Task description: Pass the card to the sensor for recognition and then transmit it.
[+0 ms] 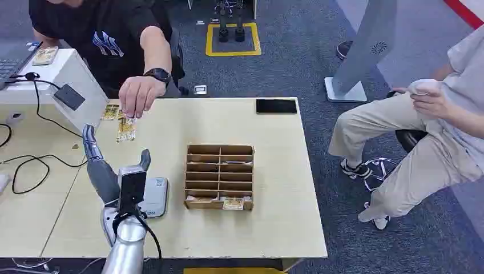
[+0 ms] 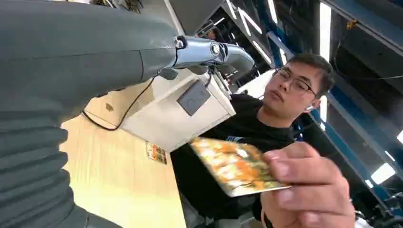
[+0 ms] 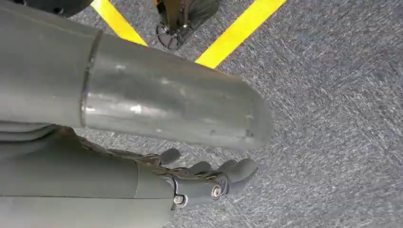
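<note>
Card [image 1: 126,129], a small rectangle printed in orange and yellow, hangs pinched in the fingertips of a person's hand [image 1: 137,96] above the far left part of the pale wooden table [image 1: 274,217]; the left wrist view shows the same card [image 2: 235,166] held by that person's fingers [image 2: 304,185]. Another such card [image 1: 110,112] lies on the table just beside it, close to the white box [image 1: 68,85] that carries a dark grey square sensor pad [image 1: 69,96] on its slanted face. Black cables [image 1: 34,160] trail over the adjoining table to the left. A brown cardboard sorter with rows of slots [image 1: 220,176] stands mid-table, with cards in its nearest row. A grey flat device [image 1: 154,197] lies just left of it, and a black phone [image 1: 276,106] rests at the far edge. The floor is grey carpet [image 1: 302,63] with a yellow-taped square [image 1: 233,39]. The person in a black shirt [image 1: 108,40] sits behind the table; another in beige trousers [image 1: 399,148] sits to the right.

The robot's left hand [image 1: 108,171] is raised over the table's near left part, fingers spread and pointing up toward the card, grasping nothing and apart from it. The right hand [image 3: 209,183] hangs over the carpet, fingers loosely apart and empty.
</note>
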Tool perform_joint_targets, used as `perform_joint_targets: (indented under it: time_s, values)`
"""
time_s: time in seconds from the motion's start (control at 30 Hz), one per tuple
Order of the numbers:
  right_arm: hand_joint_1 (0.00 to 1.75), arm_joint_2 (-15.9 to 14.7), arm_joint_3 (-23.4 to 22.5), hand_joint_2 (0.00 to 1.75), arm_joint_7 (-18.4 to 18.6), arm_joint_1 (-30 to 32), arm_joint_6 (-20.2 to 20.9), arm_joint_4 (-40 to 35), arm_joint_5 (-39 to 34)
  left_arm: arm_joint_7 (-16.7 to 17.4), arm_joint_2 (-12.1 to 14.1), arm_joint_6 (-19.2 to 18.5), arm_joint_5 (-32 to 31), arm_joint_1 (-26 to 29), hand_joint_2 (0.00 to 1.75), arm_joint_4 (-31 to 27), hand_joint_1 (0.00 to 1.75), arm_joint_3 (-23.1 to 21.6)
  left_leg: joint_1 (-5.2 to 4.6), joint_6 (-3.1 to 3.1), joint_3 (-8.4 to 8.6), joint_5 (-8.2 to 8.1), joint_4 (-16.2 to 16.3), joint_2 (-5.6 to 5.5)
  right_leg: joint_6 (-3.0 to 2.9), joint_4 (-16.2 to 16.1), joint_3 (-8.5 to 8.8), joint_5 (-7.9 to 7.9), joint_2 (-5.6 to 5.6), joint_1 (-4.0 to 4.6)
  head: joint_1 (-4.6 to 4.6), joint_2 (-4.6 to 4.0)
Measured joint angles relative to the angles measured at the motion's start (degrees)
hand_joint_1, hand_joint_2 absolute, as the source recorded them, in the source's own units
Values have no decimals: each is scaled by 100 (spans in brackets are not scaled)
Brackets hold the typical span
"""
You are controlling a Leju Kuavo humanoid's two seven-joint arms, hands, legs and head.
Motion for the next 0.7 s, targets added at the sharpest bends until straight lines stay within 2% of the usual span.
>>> perform_joint_targets:
  time_s: [0.17, 0.3, 0.33, 0.47, 0.57, 0.7]
  values:
    - [0, -22, 0, 0, -4, -12, 0, 37, 15, -55, -50, 7, -105, -4, 175, 31, 0, 110, 0, 0, -1, 0, 0, 0, 0, 0, 0, 0, 0, 0, 2, 0]
    - [0, -48, 0, 0, -48, -26, 0, 107, 127, -420, -107, 15, -973, -23, 175, 26, 0, 528, 0, 0, 2, 0, 0, 3, 0, 0, 0, 0, 5, 0, 0, 0]
    - [0, -61, 0, 175, -59, -30, -2, 129, 158, -468, -111, 15, -1155, -32, 175, 15, 0, 641, 0, -1, 2, 1, 0, 3, 0, 0, 0, 0, 4, 0, 2, 0]
    - [0, -122, 0, 175, -77, -61, 7, 221, 214, -544, -127, 17, -1933, -31, 175, -271, 0, 1039, 1, -2, 2, 1, 0, 2, 0, 1, 0, 0, 4, 0, 0, 0]
    - [0, -151, 0, 175, -79, -73, 4, 267, 278, -505, -138, 17, -2203, -27, 175, -514, 0, 1185, 1, -2, 1, 1, 0, 2, 0, 1, 0, 0, 4, 0, 0, 0]
    - [0, -175, 0, 175, -55, -85, -7, 306, 304, -345, -140, 17, -2245, -28, 175, -684, 0, 1218, 1, -2, 1, 1, 0, 1, 0, 1, 2, 0, 2, 0, 2, 0]
